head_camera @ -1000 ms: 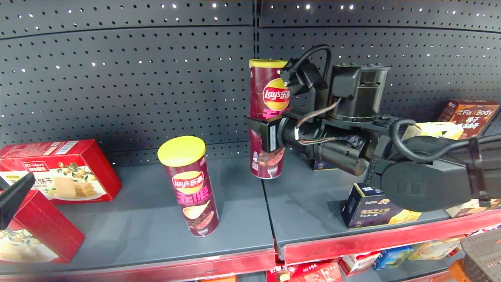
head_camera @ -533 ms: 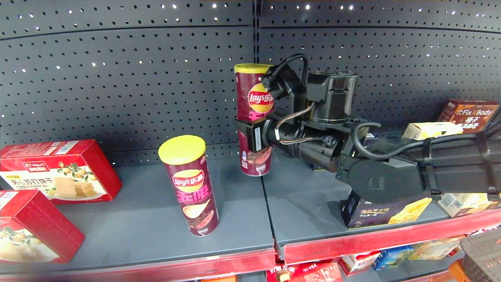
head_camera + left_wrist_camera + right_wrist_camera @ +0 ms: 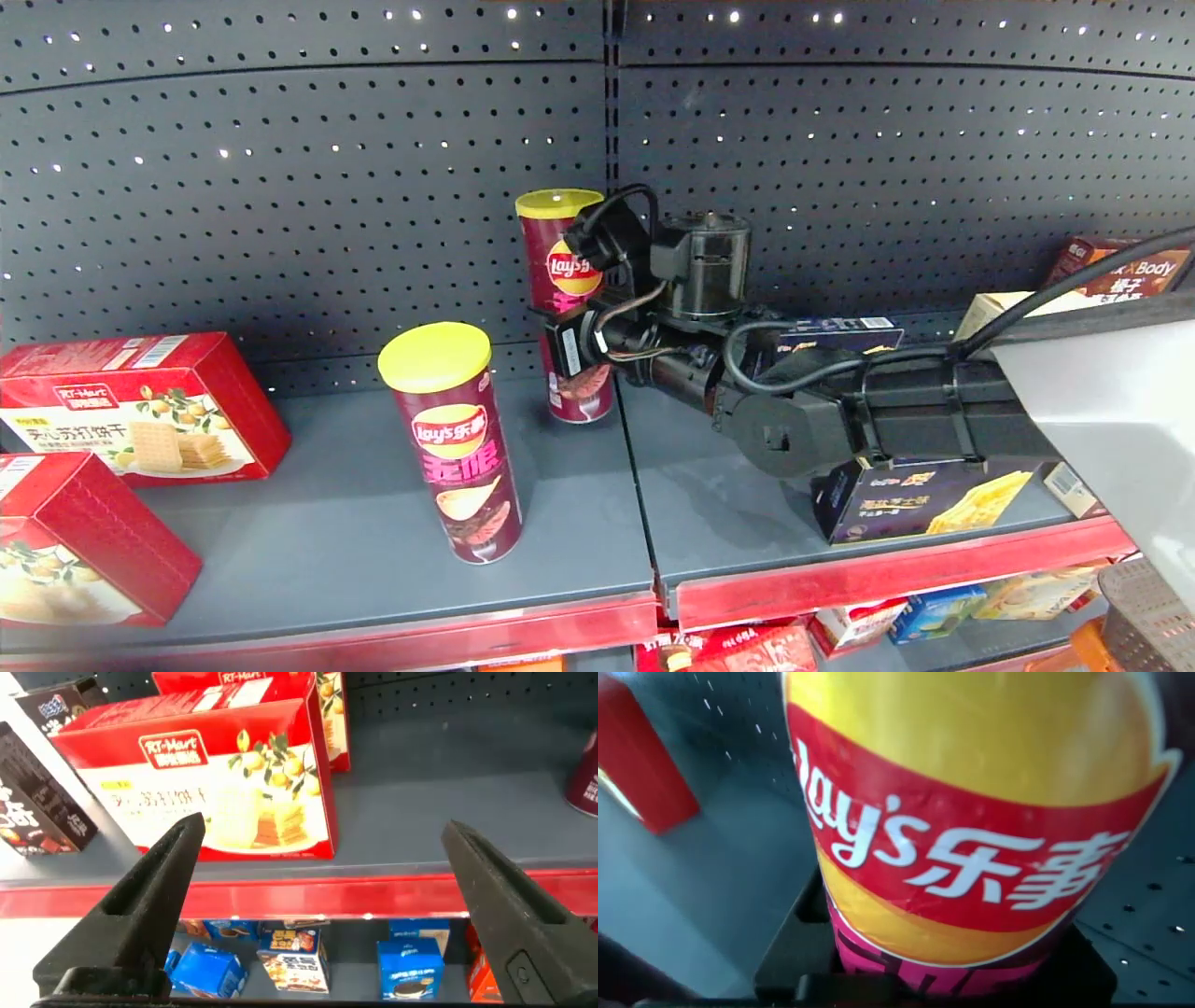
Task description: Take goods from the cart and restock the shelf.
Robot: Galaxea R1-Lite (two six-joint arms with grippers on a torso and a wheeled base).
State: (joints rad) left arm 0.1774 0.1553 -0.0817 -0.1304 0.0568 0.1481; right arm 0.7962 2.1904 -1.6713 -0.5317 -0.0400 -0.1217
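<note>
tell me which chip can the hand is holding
The rear can, nearer the pegboard: the right hand grips its middle. The front can stands free, untouched.

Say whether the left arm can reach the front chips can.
Probably yes: the left tool is open and empty, with bare shelf between the red boxes and the front chips can.

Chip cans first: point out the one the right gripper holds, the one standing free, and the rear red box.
held chip can (image 3: 566, 271), head view, on its logo.
free chip can (image 3: 452, 437), head view, on its logo.
rear red box (image 3: 140, 439), head view, on its front face.
</note>
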